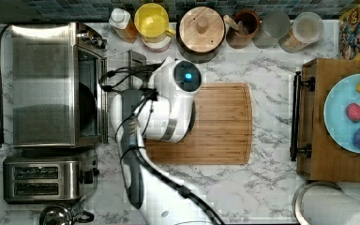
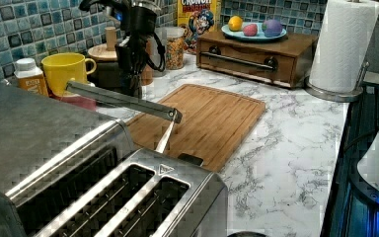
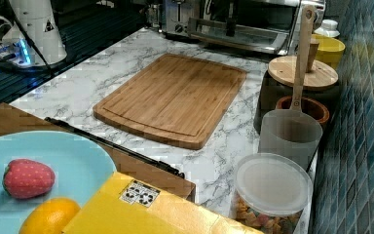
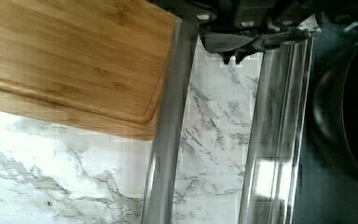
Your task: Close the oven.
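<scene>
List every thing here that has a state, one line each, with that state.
oven: door partly open, hanging out over the counter
oven door: raised off flat, not shut
gripper: near the middle of the door's width
toaster: both slots empty
cereal jar: lid on
wooden-lidded canister: lid on
drawer: shut

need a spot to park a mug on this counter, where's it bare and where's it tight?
Bare: the cutting board, apart from the end under the arm, and the marble strip between it and the wooden drawer box. Also the marble below the board in the top view, toward the paper towel roll.

Tight: the back row of jars along the tiles, and around the open oven door.
</scene>
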### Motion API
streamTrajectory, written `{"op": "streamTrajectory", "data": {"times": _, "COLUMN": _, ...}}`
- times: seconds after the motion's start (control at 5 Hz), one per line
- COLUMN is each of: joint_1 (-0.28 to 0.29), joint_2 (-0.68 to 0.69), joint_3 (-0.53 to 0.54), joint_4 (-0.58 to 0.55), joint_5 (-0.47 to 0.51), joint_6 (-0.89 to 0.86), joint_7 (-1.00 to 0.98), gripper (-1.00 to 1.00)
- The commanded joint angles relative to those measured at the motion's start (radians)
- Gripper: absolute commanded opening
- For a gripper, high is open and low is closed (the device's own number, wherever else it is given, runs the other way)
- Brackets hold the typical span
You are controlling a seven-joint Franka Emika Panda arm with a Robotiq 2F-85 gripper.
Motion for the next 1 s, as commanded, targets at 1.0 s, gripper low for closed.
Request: {"op": "streamTrajectory", "data": {"times": 1.0, "joint_1": 0.308, "joint_2": -0.05, "joint_3": 0.161, "joint_4": 0.37, "joint_5": -0.803, "joint_6": -0.102, "joint_7": 0.892, "gripper": -1.0}}
